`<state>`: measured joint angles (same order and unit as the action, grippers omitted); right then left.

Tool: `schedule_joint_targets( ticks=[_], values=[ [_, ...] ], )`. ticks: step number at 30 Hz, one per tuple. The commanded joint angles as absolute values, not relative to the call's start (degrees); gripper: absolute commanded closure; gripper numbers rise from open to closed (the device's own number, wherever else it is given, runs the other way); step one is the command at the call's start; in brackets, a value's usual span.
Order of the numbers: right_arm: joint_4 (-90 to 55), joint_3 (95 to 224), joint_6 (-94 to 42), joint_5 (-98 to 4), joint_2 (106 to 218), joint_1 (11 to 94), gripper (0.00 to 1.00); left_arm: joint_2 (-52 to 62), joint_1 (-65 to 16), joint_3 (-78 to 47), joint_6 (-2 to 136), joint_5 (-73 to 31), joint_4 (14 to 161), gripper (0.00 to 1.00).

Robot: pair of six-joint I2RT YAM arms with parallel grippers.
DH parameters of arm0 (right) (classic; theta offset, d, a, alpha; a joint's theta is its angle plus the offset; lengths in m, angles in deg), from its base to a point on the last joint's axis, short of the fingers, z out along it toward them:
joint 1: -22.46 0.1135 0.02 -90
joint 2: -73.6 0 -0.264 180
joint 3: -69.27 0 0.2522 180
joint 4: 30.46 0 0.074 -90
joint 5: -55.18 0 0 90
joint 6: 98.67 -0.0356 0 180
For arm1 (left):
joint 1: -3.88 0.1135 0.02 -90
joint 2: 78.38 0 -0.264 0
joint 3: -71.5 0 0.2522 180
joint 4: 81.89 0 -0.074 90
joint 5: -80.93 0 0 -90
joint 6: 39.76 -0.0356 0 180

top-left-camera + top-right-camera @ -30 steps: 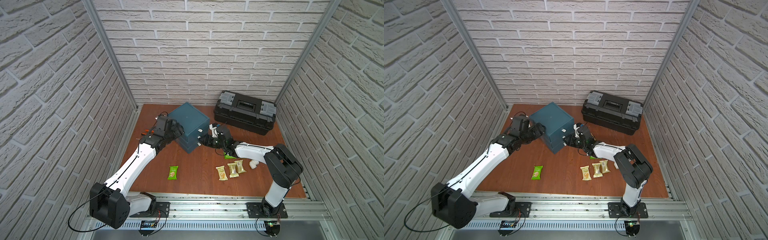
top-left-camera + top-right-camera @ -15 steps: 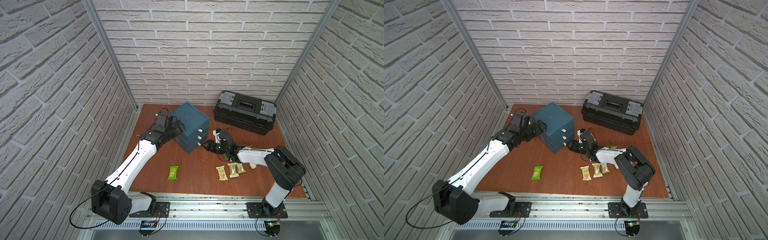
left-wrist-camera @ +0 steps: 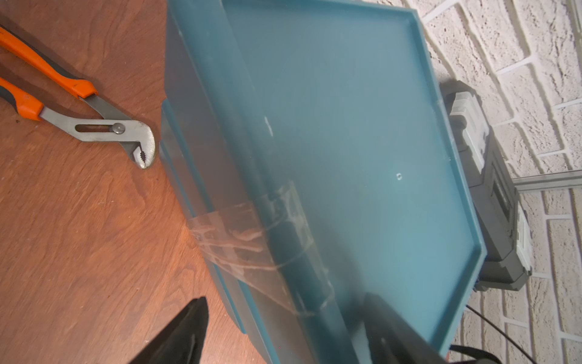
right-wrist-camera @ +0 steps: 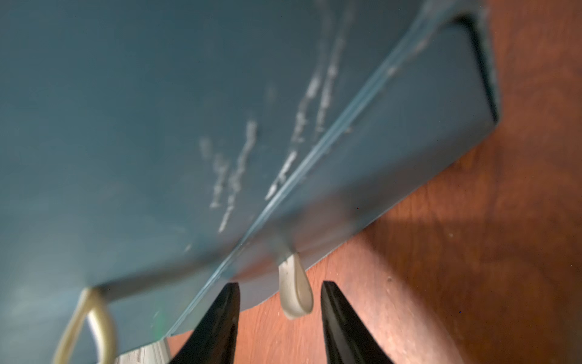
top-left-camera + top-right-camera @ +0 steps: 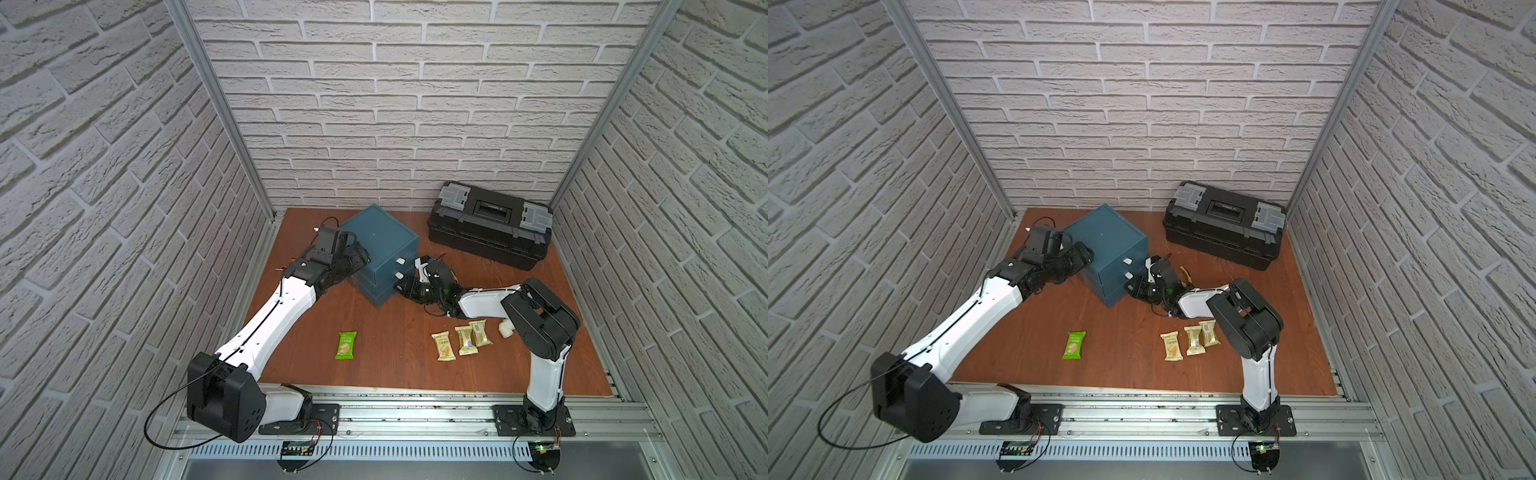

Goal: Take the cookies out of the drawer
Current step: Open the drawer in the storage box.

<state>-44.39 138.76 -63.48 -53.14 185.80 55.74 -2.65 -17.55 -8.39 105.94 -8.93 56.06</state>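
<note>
The teal drawer cabinet (image 5: 380,245) stands at the back of the table, and all its drawers look shut. My right gripper (image 4: 280,284) is open at the lowest drawer front. A white handle (image 4: 296,293) sits between the jaws with a gap on each side. In a top view the right gripper (image 5: 402,286) is low against the cabinet front. My left gripper (image 3: 285,297) is open and straddles the cabinet's front left edge. On the table lie cookies: one green packet (image 5: 346,345) and three gold packets (image 5: 443,345) in a row. Any cookies inside the drawers are hidden.
A black toolbox (image 5: 490,226) stands at the back right. Pliers (image 3: 78,104) lie on the table close to the cabinet's side. A small white pipe elbow (image 5: 506,330) sits by the right arm's base link, just right of the gold packets.
My right gripper drew back from the cabinet front, then came in lower at the bottom handle with its jaws narrower. The left gripper shifted slightly along the cabinet's front left edge.
</note>
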Motion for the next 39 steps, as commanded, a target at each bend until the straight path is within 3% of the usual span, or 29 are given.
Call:
schedule_joint_targets(
  ticks=[1, 8, 15, 39],
  values=[
    [-48.39, 139.72, -64.63, -54.13, 186.54, 56.29, 0.62, -2.18, -16.86, -6.95, 105.85, -7.76, 54.38, 0.21],
    [-50.35, 139.59, -65.49, -53.75, 189.3, 56.3, 0.84, -1.9, -16.86, -6.86, 105.87, -7.9, 54.2, 0.23],
    [-51.14, 136.76, -64.53, -53.9, 187.33, 56.3, 0.96, -2.26, -16.87, -6.51, 105.86, -7.76, 54.16, 0.24],
    [-43.09, 119.86, -57.66, -54.96, 169.85, 56.3, 0.98, -4.26, -16.51, -4.75, 105.92, -7.49, 53.41, 0.24]
  ],
)
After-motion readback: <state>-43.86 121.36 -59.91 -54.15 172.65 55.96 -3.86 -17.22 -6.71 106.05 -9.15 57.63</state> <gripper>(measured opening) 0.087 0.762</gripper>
